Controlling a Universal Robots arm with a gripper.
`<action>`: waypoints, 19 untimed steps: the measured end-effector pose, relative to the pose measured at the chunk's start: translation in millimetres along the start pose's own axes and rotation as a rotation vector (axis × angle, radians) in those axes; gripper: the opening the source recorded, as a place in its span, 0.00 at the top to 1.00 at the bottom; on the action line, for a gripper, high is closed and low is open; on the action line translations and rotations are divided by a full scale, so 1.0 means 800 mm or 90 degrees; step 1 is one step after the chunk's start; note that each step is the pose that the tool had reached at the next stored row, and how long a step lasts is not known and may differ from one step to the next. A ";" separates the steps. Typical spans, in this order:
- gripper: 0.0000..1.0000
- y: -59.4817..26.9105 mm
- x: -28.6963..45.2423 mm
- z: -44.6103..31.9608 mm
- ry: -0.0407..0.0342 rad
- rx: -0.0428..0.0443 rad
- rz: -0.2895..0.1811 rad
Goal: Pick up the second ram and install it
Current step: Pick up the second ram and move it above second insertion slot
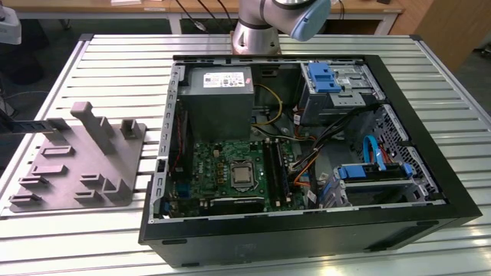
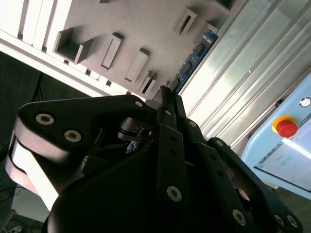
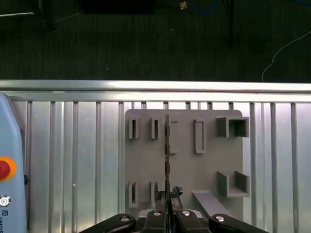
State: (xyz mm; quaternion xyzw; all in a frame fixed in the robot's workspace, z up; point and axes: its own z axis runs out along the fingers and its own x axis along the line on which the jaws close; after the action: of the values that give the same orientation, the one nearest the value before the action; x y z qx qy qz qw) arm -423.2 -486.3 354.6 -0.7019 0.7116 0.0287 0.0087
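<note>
Black gripper (image 3: 167, 216) is gripping the second ram (image 2: 196, 57) over the grey slotted plate (image 3: 209, 155).
The jaws are clamping the thin blue-green stick on edge, presumably so it can meet a slot; it is hanging above the ribbed metal bench (image 3: 73, 155), well apart from the open black computer case (image 1: 307, 230).

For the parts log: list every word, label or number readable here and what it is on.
No text reads clearly.
White label on the grey power supply: too small.
Print on the pale blue box near its red button: blurred.
Chips on the second ram in the gripper: no legible marks.
</note>
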 end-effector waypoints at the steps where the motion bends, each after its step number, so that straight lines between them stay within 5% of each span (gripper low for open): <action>1: 0.86 0.000 0.0000 -0.0007 0.0000 0.0000 0.000; 19: 0.86 0.000 -0.0012 -0.0228 0.0000 0.0000 0.000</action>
State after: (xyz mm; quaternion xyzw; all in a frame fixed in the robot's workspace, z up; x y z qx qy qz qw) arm -423.1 -486.3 372.9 -0.7019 0.7116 0.0287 0.0087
